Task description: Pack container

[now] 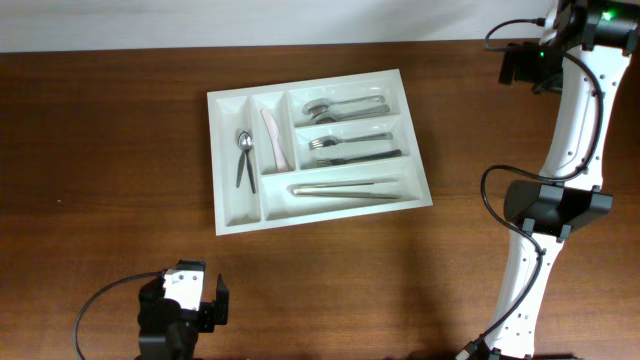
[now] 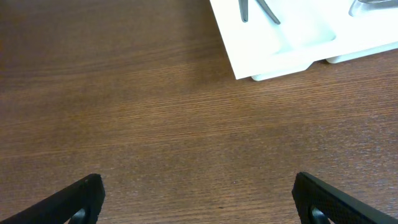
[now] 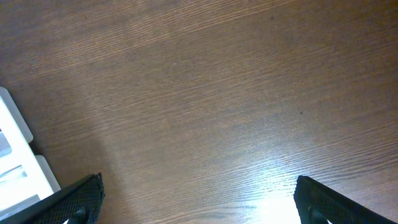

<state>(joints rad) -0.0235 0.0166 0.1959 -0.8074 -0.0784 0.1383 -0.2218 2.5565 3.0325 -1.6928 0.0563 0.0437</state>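
A dark wooden table [image 1: 120, 200] runs under a pale wall. The tray [image 1: 222, 215] lies ahead and to the right of the left gripper [image 2: 196, 190], well apart from it, and off to the left of the right gripper [image 3: 198, 190]. Both grippers are spread wide and carry nothing. Nothing loose shows on the table, so packing looks finished. The sound move is to stay clear of the tray and check that the spoon [image 1: 243, 150] and forks [image 1: 350, 148] lie flat between the dividers. No brand or writing is readable.

No text, label or number can be read anywhere.
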